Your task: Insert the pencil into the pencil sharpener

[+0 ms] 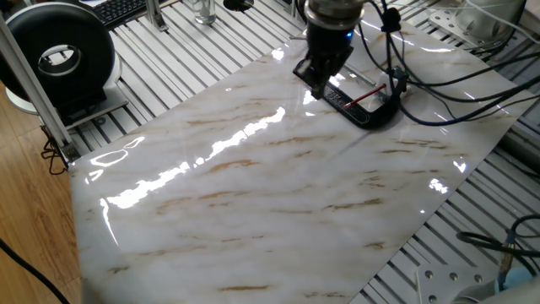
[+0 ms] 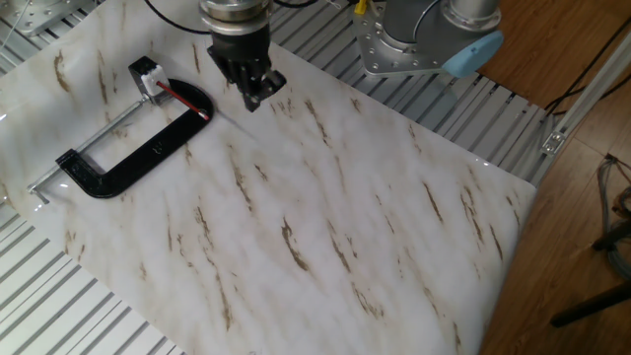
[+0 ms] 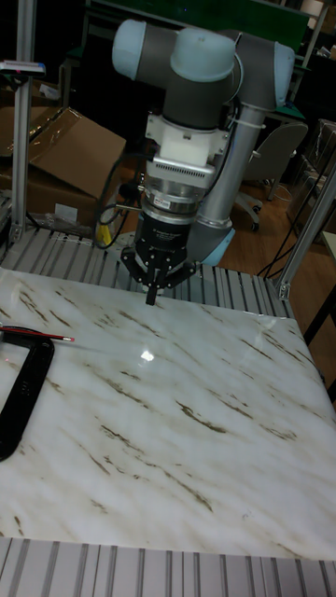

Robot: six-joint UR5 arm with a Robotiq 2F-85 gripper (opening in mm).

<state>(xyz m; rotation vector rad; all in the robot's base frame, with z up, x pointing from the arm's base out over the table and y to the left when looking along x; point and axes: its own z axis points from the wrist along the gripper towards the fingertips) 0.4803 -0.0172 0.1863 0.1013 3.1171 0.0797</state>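
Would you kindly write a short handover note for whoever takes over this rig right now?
Gripper: fingertips together, holding nothing, hanging above the marble sheet beside the clamp.
Pencil: lying across the clamp's jaw end, its far end at the pencil sharpener.
Done: the pencil appears to sit in the sharpener, though how deep it goes cannot be told.
Left: check the seating up close; otherwise nothing obvious.
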